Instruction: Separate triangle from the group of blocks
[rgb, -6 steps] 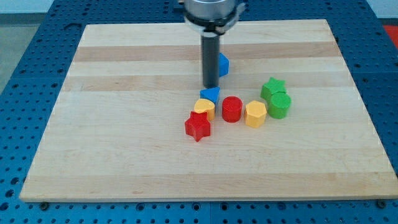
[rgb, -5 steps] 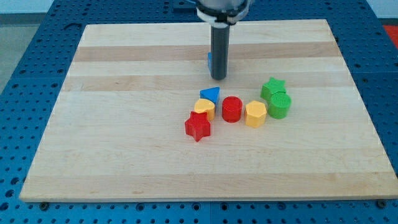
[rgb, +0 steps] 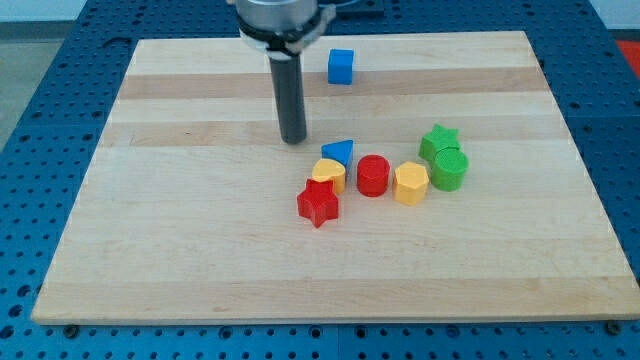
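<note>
The blue triangle (rgb: 339, 152) lies near the board's middle, touching the yellow heart (rgb: 328, 174) just below it. The red star (rgb: 318, 204) sits below the heart. The red cylinder (rgb: 373, 176) and the yellow hexagon (rgb: 411, 183) stand to the triangle's right. My tip (rgb: 293, 140) rests on the board a short way left of and slightly above the triangle, apart from it.
A green star (rgb: 438, 141) and a green cylinder (rgb: 449, 169) sit touching at the right end of the group. A blue cube (rgb: 341, 66) stands alone near the view's top. The wooden board (rgb: 180, 250) lies on a blue perforated table.
My tip has moved left, from above and right of the triangle to its upper left. The blue cube has slid up toward the view's top. The other blocks have not moved.
</note>
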